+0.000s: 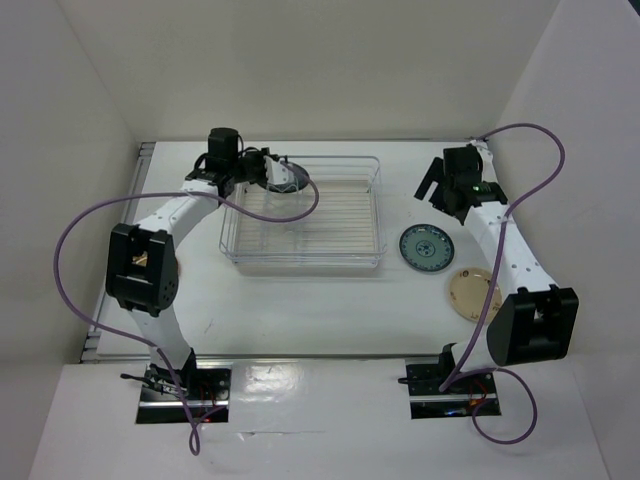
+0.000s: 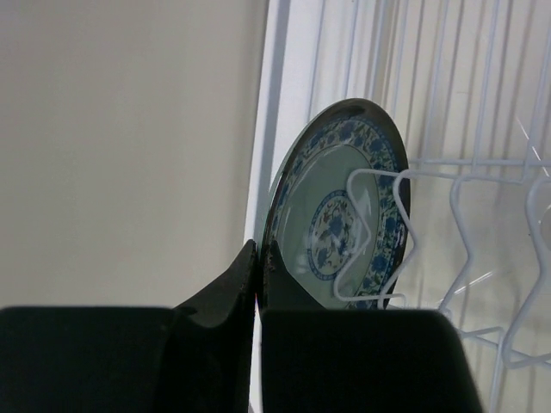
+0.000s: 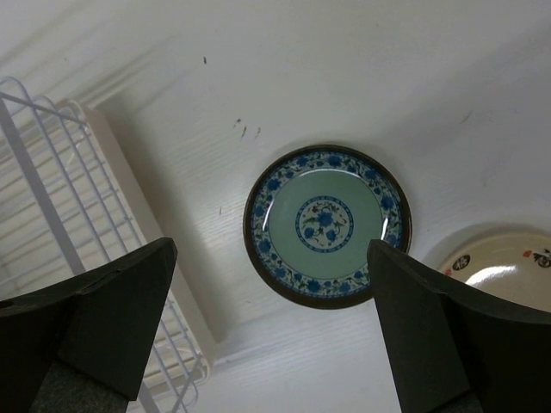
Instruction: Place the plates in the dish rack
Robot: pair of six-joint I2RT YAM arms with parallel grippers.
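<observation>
The left hand (image 1: pixel 262 170) is clenched on the upper rim of the held plate (image 2: pixel 336 224). That plate stands on edge, slightly tilted, at the far-left corner of the rack (image 1: pixel 378 215), with its blue-patterned face turned toward the white wires (image 2: pixel 465 215). The right hand (image 3: pixel 271 251) hangs released, fingers wide apart, over the teal plate (image 3: pixel 327 225), which lies flat and face up on the worktop (image 1: pixel 330 300), just right of the rack. The cream plate (image 1: pixel 473 293) lies flat near it, closer to the arm bases.

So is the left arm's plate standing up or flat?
Standing up: the plate is on edge among white wires, left fingers pinching it.
</observation>
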